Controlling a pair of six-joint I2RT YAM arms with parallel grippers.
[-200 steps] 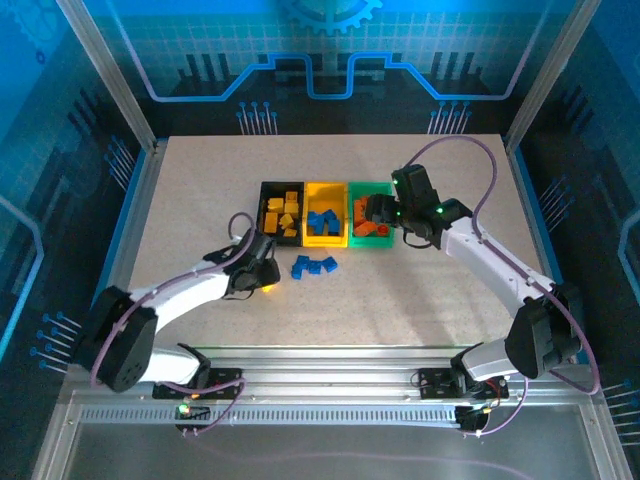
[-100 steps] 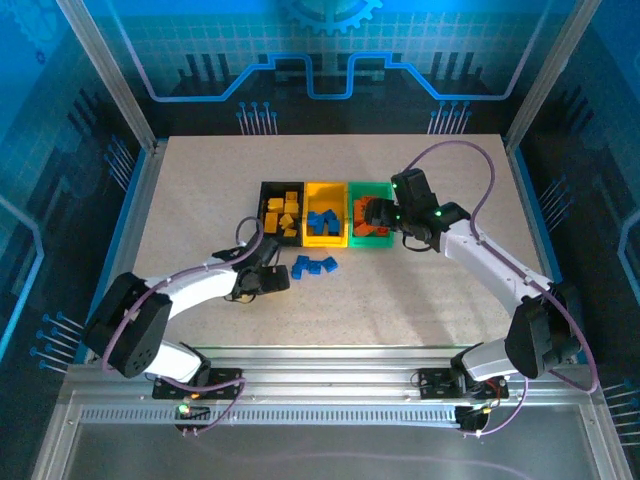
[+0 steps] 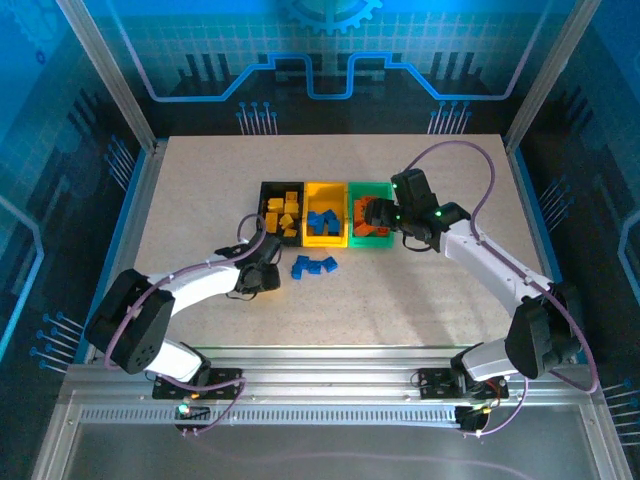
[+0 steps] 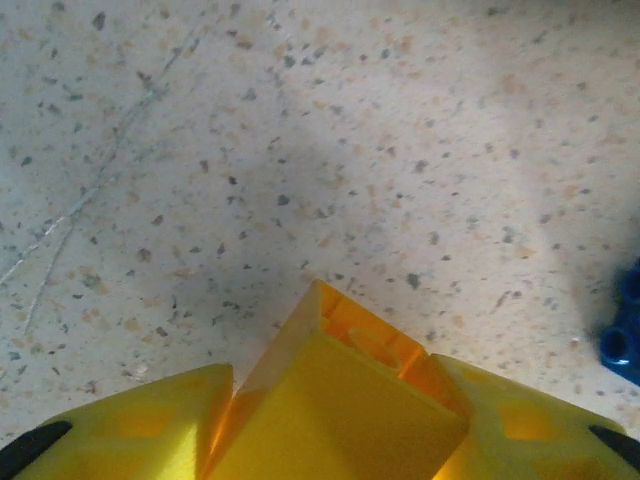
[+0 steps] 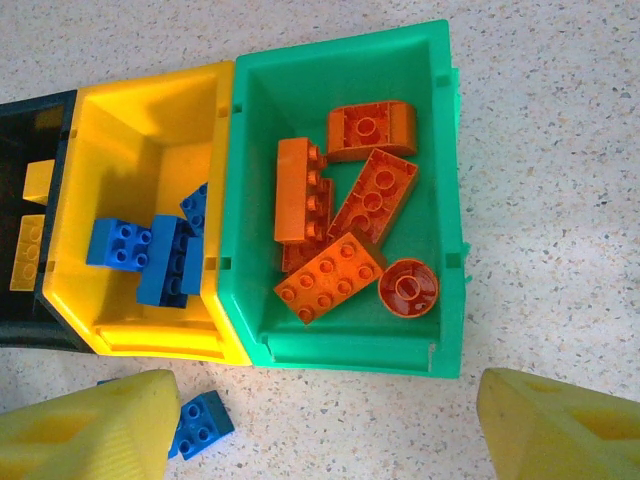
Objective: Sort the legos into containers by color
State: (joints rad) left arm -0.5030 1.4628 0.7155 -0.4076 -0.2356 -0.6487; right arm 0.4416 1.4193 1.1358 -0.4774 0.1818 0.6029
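Yellow lego (image 4: 340, 410) clamped in L fingers (image 4: 130, 420), per wrist cam | R fingers (image 5: 90, 430) spread, empty, above green bin (image 5: 340, 350)

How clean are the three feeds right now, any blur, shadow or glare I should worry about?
Top external: blue cast at the edges, table evenly lit, no glare. Left wrist: the held yellow brick is soft up close, and a broad shadow crosses the table. Right wrist: sharp, green bin clearly lit.

Left arm lies low and bent, left gripper (image 3: 264, 277) clamped on a yellow lego (image 4: 340, 410). Right arm reaches forward, right gripper (image 3: 377, 213) fingers spread apart.
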